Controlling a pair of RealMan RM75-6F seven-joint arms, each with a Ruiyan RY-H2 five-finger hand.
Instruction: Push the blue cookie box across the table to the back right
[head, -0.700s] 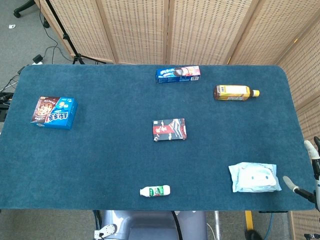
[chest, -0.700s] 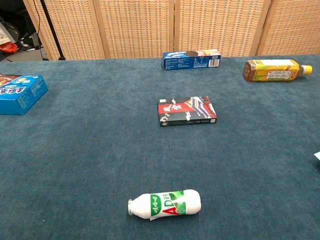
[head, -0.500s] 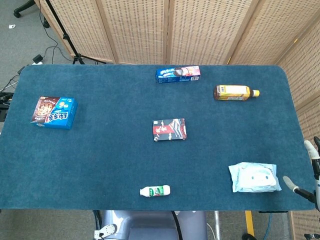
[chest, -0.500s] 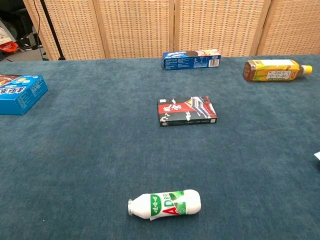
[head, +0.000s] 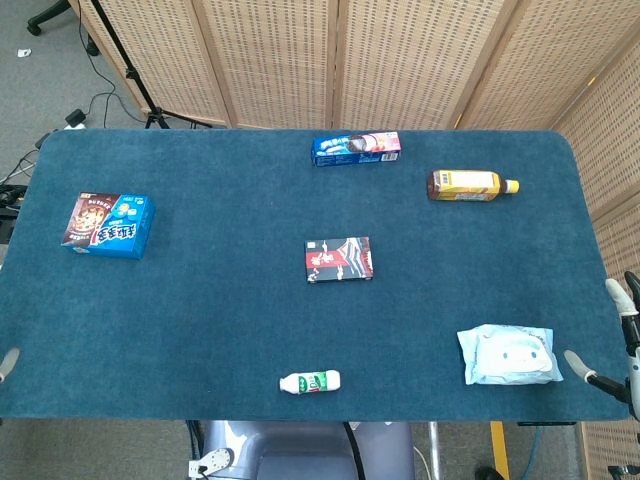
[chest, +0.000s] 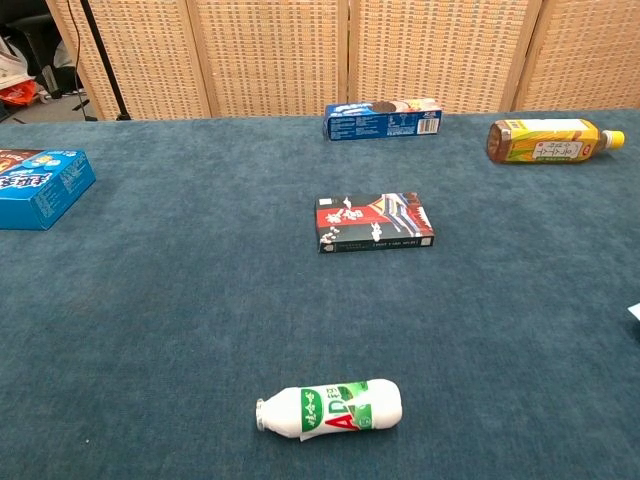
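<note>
A blue cookie box (head: 108, 225) with a brown picture lies flat near the table's left edge, and it shows again at the left of the chest view (chest: 42, 185). A long blue box of sandwich cookies (head: 356, 147) lies at the back centre, also seen in the chest view (chest: 382, 118). My right hand (head: 628, 372) hangs off the front right corner with its fingers (head: 583, 369) apart, holding nothing. Of my left hand, a single fingertip (head: 8, 362) shows at the front left edge, well in front of the left box. Neither hand appears in the chest view.
A black and red box (head: 339, 259) sits mid-table. A tea bottle (head: 470, 185) lies at the back right. A tissue pack (head: 508, 354) lies near my right hand, and a small white bottle (head: 311, 381) lies by the front edge. Wicker screens stand behind the table.
A fingertip of my left hand has come into view at the front left edge. The right hand has shifted very slightly. No object has moved.
</note>
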